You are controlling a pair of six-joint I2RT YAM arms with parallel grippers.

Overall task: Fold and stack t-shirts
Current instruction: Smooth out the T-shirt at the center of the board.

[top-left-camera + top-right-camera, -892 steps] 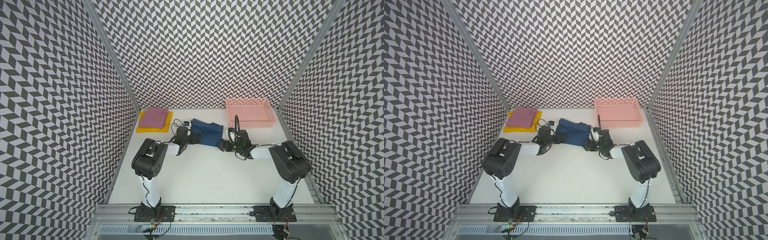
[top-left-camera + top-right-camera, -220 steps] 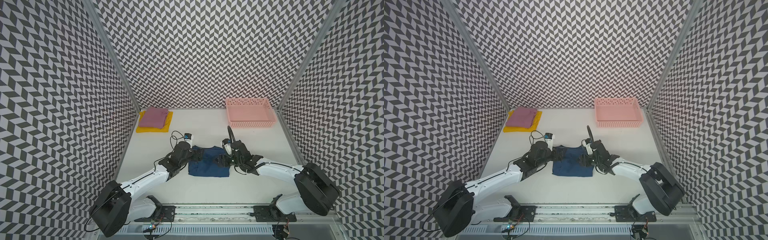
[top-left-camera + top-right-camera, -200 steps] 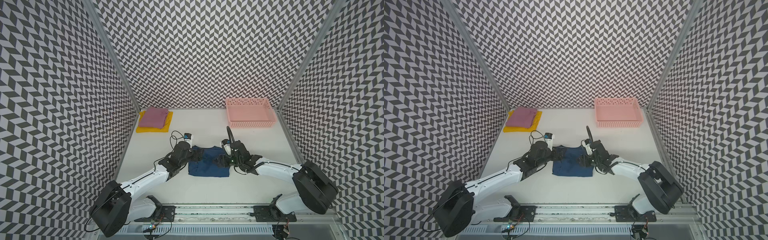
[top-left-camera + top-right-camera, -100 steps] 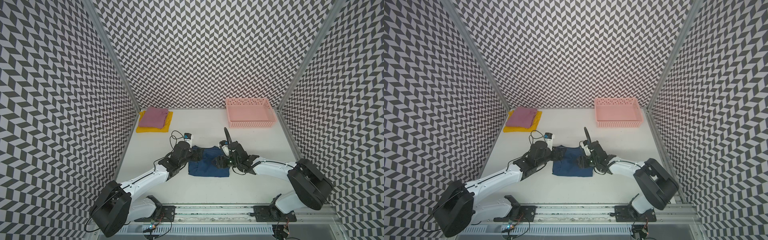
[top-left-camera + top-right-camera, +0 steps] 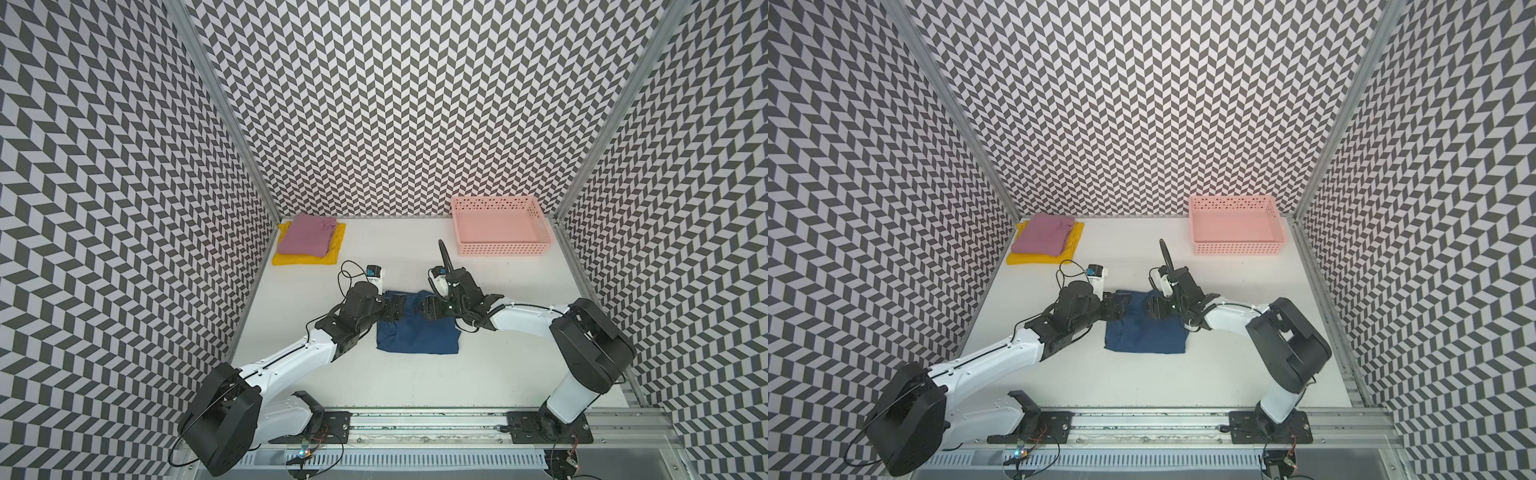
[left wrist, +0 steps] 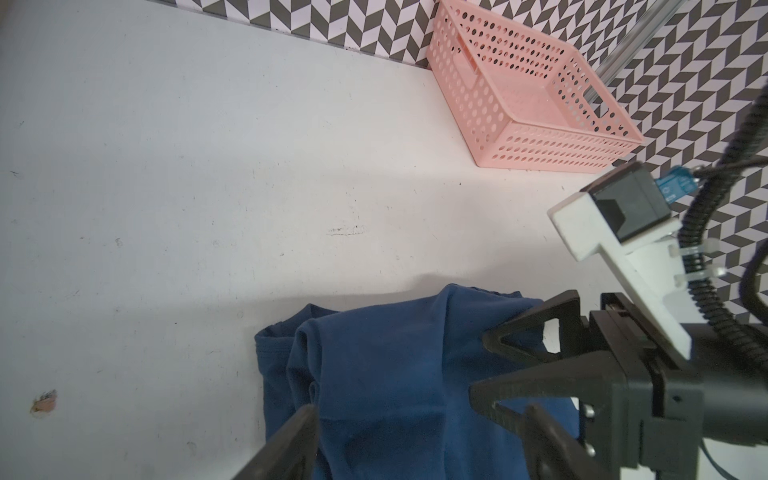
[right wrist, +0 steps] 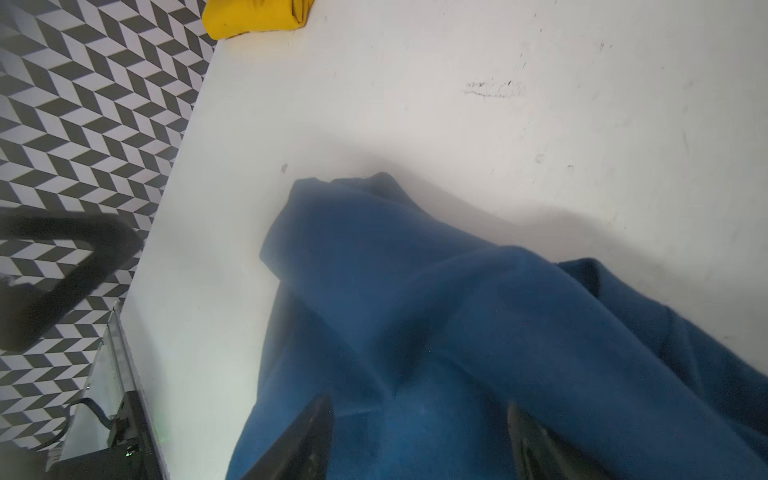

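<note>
Both claws released over the navy t-shirt
The left gripper hangs at its 10 o'clock edge, the right gripper at 1 o'clock, jaws spread above the cloth.

A folded shirt lies in the middle of the counter. The left claw is at its 10 o'clock corner. The right claw is at its 1 o'clock edge. Far back at 10 o'clock, the top shirt lies on the bottom shirt. The basket sits at 1 o'clock, by the back wall.
</note>
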